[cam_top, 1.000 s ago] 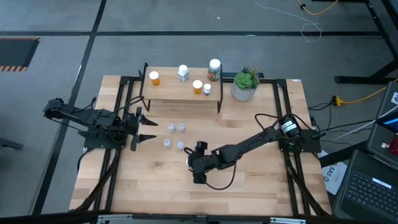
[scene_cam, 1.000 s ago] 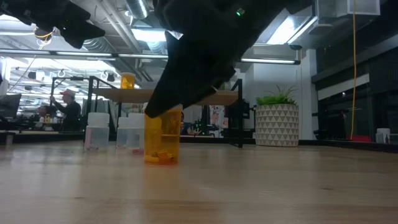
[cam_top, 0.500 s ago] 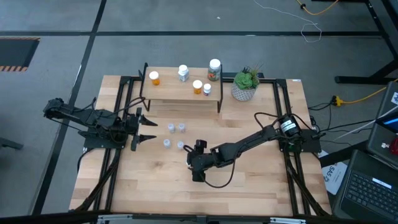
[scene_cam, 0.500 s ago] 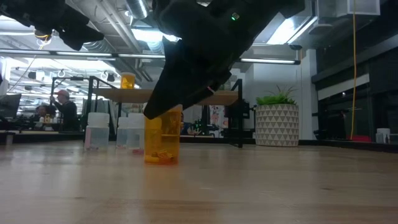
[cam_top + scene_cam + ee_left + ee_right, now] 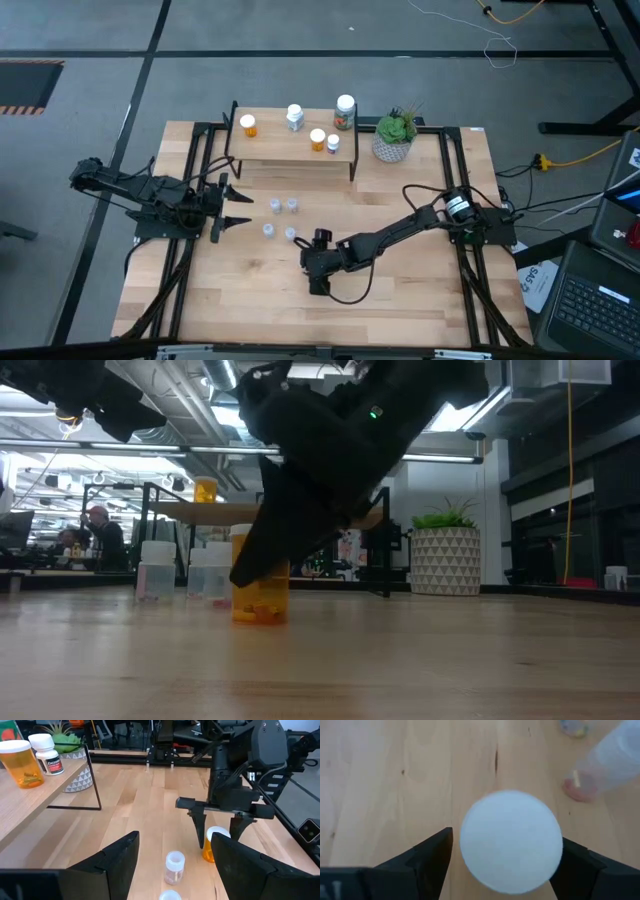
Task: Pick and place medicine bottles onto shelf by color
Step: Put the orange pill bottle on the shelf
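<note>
The right gripper (image 5: pixel 220 837) straddles an orange bottle (image 5: pixel 214 845) standing on the table (image 5: pixel 400 290); its fingers (image 5: pixel 427 857) are spread either side of the white cap (image 5: pixel 511 841), not visibly touching. The left gripper (image 5: pixel 236 207) waits apart, fingers spread.

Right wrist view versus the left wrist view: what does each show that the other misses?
Only the right wrist view: straight down on the orange bottle's white cap, between the right tool's fingers. Only the left wrist view: the shelf with bottles on top, the potted plant, the left tool open. Both: that capped orange bottle, a clear bottle nearby.
</note>
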Action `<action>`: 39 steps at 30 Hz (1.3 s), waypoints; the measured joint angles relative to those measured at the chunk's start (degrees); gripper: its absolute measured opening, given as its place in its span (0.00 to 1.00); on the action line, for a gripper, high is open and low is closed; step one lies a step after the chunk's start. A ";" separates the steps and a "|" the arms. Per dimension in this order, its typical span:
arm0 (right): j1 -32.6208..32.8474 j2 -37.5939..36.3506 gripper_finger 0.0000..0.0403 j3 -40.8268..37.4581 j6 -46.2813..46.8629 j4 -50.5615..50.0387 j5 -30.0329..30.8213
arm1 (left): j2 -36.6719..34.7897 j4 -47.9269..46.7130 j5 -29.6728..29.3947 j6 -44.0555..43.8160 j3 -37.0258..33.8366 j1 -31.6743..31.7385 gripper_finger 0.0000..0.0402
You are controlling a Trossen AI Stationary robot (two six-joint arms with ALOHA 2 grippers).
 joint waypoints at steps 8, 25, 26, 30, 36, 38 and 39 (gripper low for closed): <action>0.00 -0.04 0.69 0.02 -0.27 2.17 0.02 | 0.00 0.04 0.00 -0.09 0.00 0.00 0.60; 0.01 -0.04 0.69 0.01 0.17 3.24 0.48 | -0.02 -0.09 0.00 -0.09 -0.02 0.00 0.60; 0.01 -0.04 0.69 0.02 0.18 3.23 0.86 | 0.00 -0.09 0.00 -0.09 0.00 0.00 0.60; -0.01 -0.04 0.65 0.00 1.62 3.13 1.03 | 0.00 -0.12 0.00 -0.09 -0.01 0.00 0.60; -0.09 -0.04 0.53 0.00 1.74 2.99 1.03 | -0.01 -0.14 0.00 -0.07 -0.02 0.00 0.60; -0.09 -0.04 0.50 0.01 1.74 2.99 1.03 | 0.00 -0.12 0.00 -0.07 0.00 0.00 0.60; -0.09 -0.04 0.50 0.01 1.74 2.99 1.03 | -0.01 -0.13 0.01 -0.07 -0.02 0.00 0.60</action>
